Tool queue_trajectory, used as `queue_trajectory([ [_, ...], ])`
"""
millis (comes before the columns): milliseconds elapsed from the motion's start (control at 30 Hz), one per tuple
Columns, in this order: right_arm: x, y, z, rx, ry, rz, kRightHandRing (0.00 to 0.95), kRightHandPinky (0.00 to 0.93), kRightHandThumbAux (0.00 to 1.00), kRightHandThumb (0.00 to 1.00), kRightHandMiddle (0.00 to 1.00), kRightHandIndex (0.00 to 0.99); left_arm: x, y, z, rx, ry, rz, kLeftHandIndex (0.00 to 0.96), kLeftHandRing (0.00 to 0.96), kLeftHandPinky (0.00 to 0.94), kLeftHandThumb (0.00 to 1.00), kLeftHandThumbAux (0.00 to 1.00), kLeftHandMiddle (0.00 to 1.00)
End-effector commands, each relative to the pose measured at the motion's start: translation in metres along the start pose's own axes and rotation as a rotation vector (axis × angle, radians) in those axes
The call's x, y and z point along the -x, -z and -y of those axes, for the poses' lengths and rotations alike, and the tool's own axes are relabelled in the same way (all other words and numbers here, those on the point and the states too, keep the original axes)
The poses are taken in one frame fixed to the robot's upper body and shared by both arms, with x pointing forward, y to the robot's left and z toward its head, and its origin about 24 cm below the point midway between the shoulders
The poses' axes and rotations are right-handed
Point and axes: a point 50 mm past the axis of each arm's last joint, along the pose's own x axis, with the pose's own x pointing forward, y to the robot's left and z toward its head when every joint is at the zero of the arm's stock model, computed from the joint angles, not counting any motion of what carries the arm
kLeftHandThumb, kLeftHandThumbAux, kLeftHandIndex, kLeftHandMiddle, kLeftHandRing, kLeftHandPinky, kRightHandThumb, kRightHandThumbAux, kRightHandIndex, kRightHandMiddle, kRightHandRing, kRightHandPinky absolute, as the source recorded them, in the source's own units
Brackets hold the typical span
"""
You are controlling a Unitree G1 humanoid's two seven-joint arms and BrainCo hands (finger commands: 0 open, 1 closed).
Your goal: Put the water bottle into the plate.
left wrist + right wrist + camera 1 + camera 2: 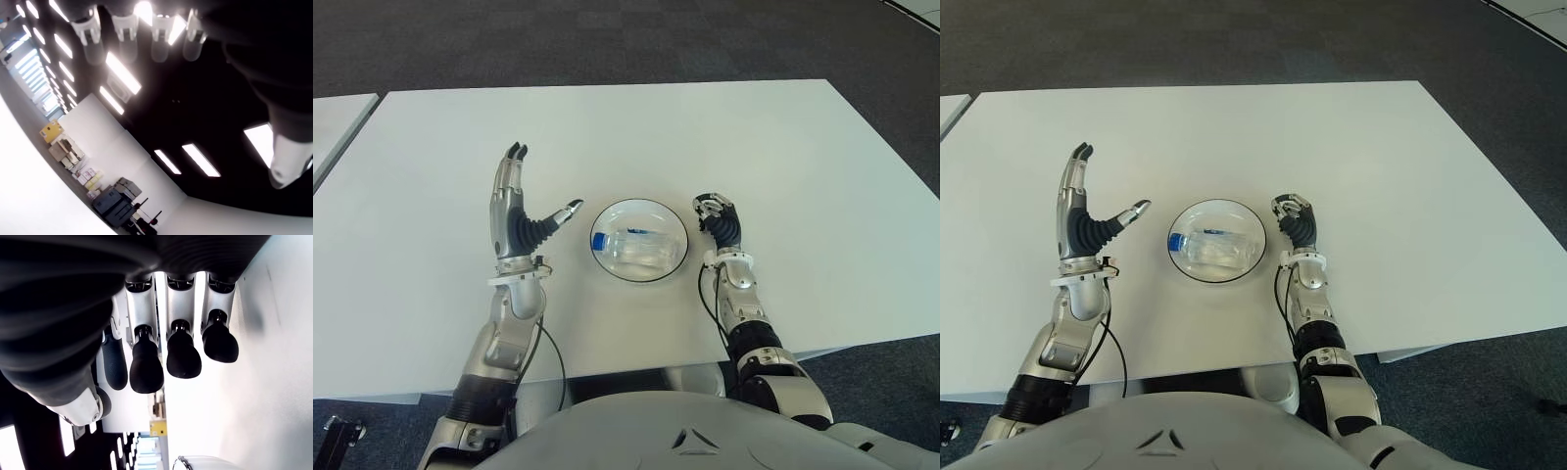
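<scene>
The water bottle (638,246) lies on its side inside the plate (668,217), long axis running across the table (724,137), blue cap pointing toward the robot's left. The left hand (516,210) shows just left of the plate, raised, fingers spread wide, thumb angled toward the rim, holding nothing. The right hand (720,220) shows just right of the plate, fingers curled in, empty.

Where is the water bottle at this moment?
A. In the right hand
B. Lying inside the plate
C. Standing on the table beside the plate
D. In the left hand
B: the water bottle lies on its side inside the plate, while the left hand is spread open and the right hand is curled, both holding nothing.
</scene>
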Motion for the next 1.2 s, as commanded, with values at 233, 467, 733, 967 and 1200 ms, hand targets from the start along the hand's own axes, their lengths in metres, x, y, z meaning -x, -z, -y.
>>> queue_trajectory([
  [233,0.023,0.042,0.004,0.004,0.025,-0.223,0.772,0.762,0.728,0.703,0.791,0.439,0.01,0.022,0.002,0.243,0.051,-0.217,0.0,0.0,0.039,0.1,0.777,0.004],
  [467,0.023,0.042,0.003,0.005,0.025,-0.225,0.772,0.76,0.728,0.703,0.791,0.439,0.018,0.053,-0.002,0.396,0.118,-0.339,0.08,0.065,0.153,0.04,0.827,0.081],
  [733,0.024,0.042,0.003,0.003,0.023,-0.222,0.774,0.76,0.728,0.703,0.793,0.439,0.019,0.068,0.006,0.533,0.137,-0.407,0.213,0.203,0.279,0.068,0.907,0.22],
  [967,0.025,0.042,0.003,0.006,0.023,-0.223,0.773,0.763,0.728,0.703,0.792,0.439,0.022,0.075,0.011,0.547,0.151,-0.439,0.331,0.315,0.345,0.149,0.965,0.34],
  [1200,0.025,0.042,0.002,0.011,0.032,-0.228,0.772,0.762,0.728,0.703,0.79,0.439,0.029,0.076,0.016,0.536,0.202,-0.448,0.404,0.383,0.398,0.168,0.968,0.407],
])
